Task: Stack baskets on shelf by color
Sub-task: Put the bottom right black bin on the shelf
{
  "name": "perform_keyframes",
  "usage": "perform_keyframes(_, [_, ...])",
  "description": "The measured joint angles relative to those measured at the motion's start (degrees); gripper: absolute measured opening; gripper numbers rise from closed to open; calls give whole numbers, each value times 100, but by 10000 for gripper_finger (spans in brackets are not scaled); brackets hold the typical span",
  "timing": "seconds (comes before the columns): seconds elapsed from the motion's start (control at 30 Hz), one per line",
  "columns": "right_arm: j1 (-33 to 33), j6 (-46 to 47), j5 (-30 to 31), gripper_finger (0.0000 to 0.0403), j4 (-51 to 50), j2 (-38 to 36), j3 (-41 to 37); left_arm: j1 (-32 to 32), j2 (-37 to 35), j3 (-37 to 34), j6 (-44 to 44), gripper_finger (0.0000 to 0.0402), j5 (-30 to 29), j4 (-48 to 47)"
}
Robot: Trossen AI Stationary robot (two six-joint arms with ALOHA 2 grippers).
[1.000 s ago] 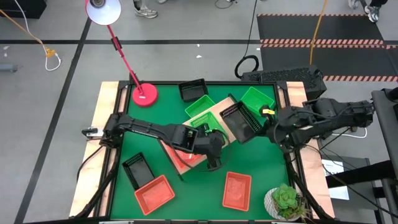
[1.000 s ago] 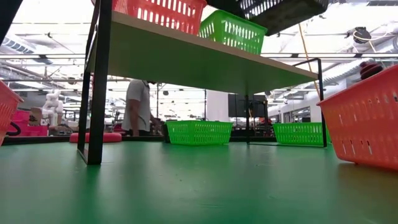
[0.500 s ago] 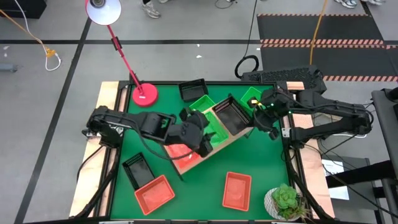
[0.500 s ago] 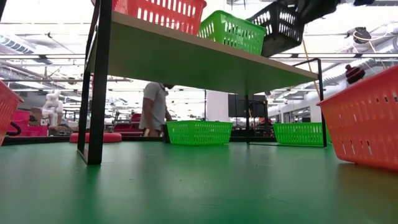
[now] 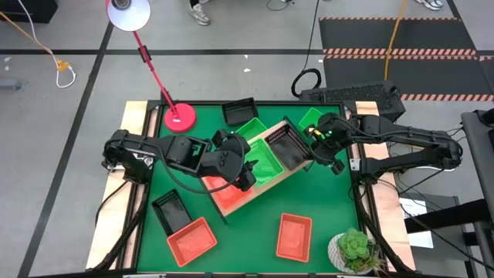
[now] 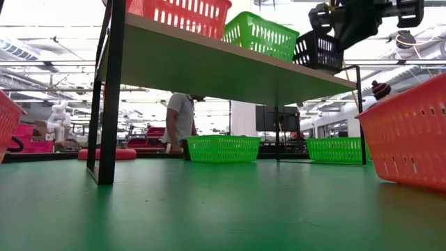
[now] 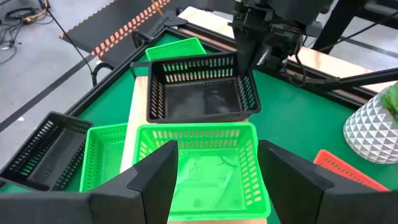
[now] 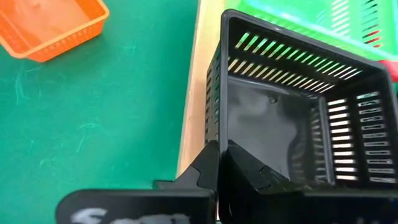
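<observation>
The shelf (image 6: 209,66) stands slantwise on the green table and carries an orange-red basket (image 5: 230,193), a green basket (image 7: 199,168) and a black basket (image 5: 287,145) in a row. My right gripper (image 5: 315,145) is shut on the black basket at the shelf's right end. My left gripper (image 7: 216,152) hovers open over the green basket, one finger to each side, touching nothing. Loose baskets rest on their bottoms on the table: black (image 5: 239,110), green (image 5: 247,130), green (image 5: 312,120), black (image 5: 171,210), orange-red (image 5: 191,239), orange-red (image 5: 293,235). My right gripper holds the black basket by its short end wall (image 8: 219,134), the end toward the table's right. One finger is inside the basket and one outside. The fingers come slanting down from the right. In the low view the basket (image 6: 317,49) sits about level on the shelf's end.
A red lamp base (image 5: 179,117) stands at the far left corner and a white plant pot (image 5: 351,251) at the near right corner. Pale wooden strips edge the table. A person walks in the room beyond the table (image 6: 182,122). Green cloth lies bare near the middle (image 5: 247,239).
My right gripper has carried the black basket, tilted and raised above the shelf's right end, toward the far left and down, levelling it onto the board beside the green basket. My left gripper has drawn back from the shelf's near side toward the far left, over the green basket.
</observation>
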Motion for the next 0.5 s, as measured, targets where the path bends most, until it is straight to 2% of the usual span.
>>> perform_keyframes(0.5, [-64, 58, 367, 16, 160, -2, -94, 38, 0, 0, 2, 223, 0, 0])
